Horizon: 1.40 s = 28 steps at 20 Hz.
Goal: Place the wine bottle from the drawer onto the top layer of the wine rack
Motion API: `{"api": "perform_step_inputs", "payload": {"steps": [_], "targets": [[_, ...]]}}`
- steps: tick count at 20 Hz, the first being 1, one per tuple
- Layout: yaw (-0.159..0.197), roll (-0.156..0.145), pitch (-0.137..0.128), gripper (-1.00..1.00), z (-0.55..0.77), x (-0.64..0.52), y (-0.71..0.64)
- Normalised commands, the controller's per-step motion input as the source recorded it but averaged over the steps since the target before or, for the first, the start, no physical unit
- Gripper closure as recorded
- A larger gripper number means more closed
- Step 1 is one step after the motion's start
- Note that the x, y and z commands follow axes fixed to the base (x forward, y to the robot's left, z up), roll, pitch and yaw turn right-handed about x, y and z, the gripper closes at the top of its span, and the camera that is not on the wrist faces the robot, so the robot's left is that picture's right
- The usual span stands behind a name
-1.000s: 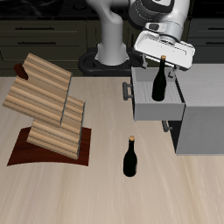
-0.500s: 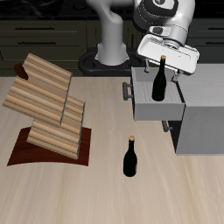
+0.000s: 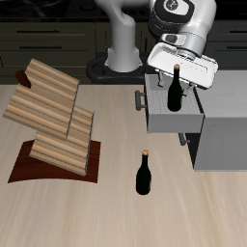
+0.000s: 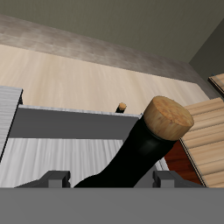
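The wine bottle (image 3: 175, 95) stands upright in the open light grey drawer (image 3: 174, 120), its tan cork uppermost. My gripper (image 3: 178, 85) is lowered over it, open, one finger on each side of the neck. In the wrist view the bottle (image 4: 140, 144) rises between the fingers (image 4: 57, 178) with a gap on one side, above the drawer's ribbed floor (image 4: 44, 149). The wine rack stands across the table, and its top layer (image 3: 53, 79) of pale striped wood is bare; part of the rack (image 4: 206, 127) also shows in the wrist view.
A second, look-alike dark bottle (image 3: 144, 174) stands on the table nearer the front edge, between rack and drawer. The larger grey cabinet (image 3: 227, 125) sits behind and beside the drawer. The rack's dark red-brown base (image 3: 39, 169) lies on the table.
My gripper has come down over the bottle's neck, so the fingers now flank it. The bottle has stayed in the drawer.
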Motion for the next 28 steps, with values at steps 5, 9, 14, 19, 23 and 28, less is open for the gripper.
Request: {"api": "perform_step_inputs", "payload": {"steps": [5, 9, 14, 19, 23, 28], "targets": [[-0.020, -0.001, 0.009, 1.00, -0.02, -0.08, -0.03], [-0.021, 0.004, 0.023, 1.00, 0.03, -0.01, -0.09], [-0.033, -0.013, -0.012, 1.00, 0.19, -0.11, -0.12], [-0.031, -0.017, -0.041, 1.00, 0.28, -0.13, -0.07], [-0.024, -0.012, -0.065, 1.00, 0.45, -0.27, -0.11], [-0.040, 0.024, -0.037, 1.00, 0.33, -0.22, -0.03]]}}
